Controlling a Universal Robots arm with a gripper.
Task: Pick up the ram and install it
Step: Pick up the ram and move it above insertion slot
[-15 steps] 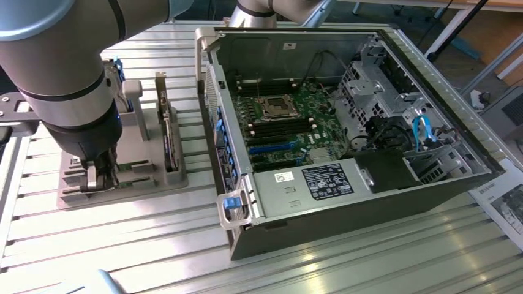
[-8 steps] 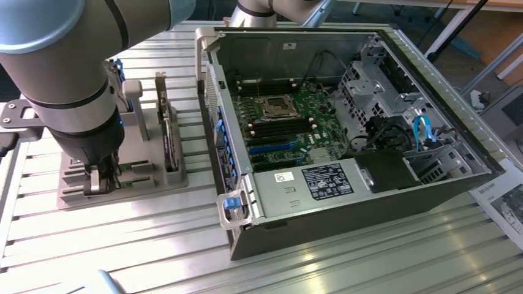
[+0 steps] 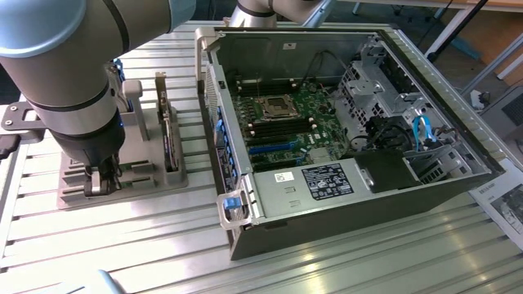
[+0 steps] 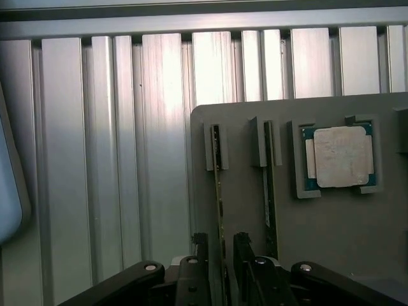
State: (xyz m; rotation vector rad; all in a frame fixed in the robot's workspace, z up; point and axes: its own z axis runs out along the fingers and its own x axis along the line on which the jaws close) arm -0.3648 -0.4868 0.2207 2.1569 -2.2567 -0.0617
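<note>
Seen edge-on in the wrist view, the ram is a thin green stick standing in a slot of the grey holder. My gripper is open, one finger on each side of the stick's near end, with a small gap on both sides. In the exterior view the gripper is lowered onto the holder, left of the open computer case. The motherboard lies inside the case with dark memory slots below the processor socket.
A second thin dark board stands in the neighbouring slot, close to my finger. A square silver processor chip lies in a holder pocket. An upright card rises between the gripper and the case wall. Ribbed metal table all around.
</note>
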